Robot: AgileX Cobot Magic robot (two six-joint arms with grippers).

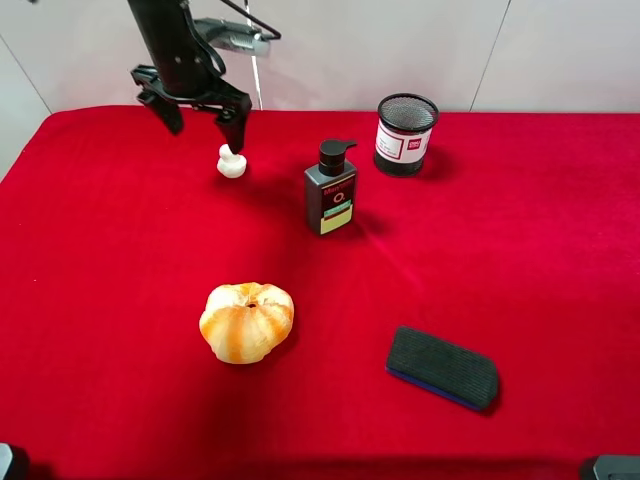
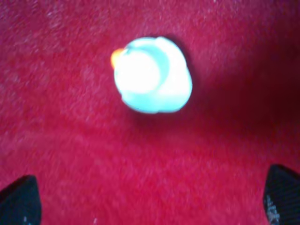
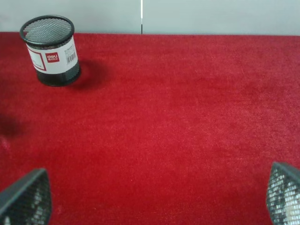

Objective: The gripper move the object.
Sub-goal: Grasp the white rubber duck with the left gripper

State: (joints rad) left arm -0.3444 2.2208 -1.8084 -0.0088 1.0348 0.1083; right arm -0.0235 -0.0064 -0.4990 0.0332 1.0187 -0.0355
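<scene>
We find the left gripper hanging near the far edge of the red tablecloth, jaws spread wide and holding nothing. The tiny white duck sits just beneath it, near the pump bottle.

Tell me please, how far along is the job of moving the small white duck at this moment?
Done, as it looks: the left gripper hangs just over the white duck with its jaws open. In hand: nothing is gripped; the duck rests on the red cloth near the back of the table. Left, most likely: lower, close on the duck, lift it and set it down elsewhere.
</scene>
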